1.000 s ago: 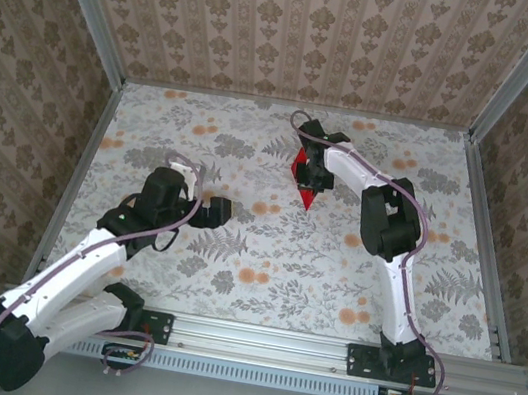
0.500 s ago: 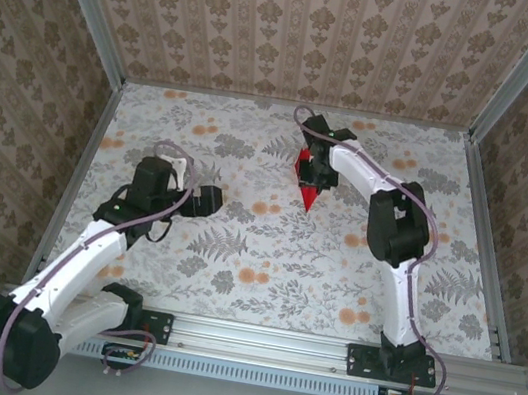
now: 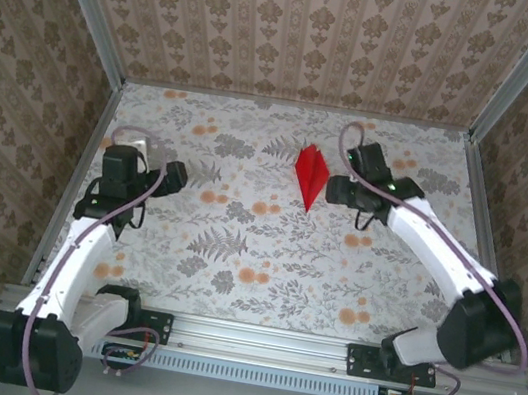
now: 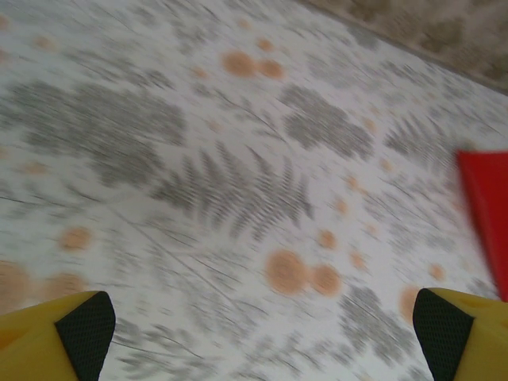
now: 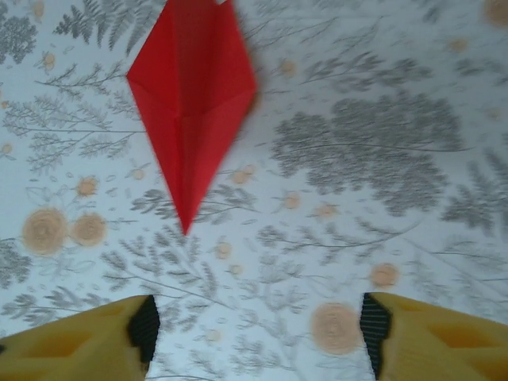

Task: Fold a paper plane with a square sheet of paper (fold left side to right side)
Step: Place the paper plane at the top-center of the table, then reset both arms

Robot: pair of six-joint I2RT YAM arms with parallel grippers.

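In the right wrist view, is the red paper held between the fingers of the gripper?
No, the paper plane lies on the tablecloth, ahead of the open right gripper and not touching it.

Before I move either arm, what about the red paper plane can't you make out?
Right wrist view: the paper plane has its far end cut off by the top edge.
Left wrist view: it is a motion-blurred red sliver, cut off by the right edge; shape unreadable.
Top view: it is too small to judge crease sharpness or whether it lies flat.
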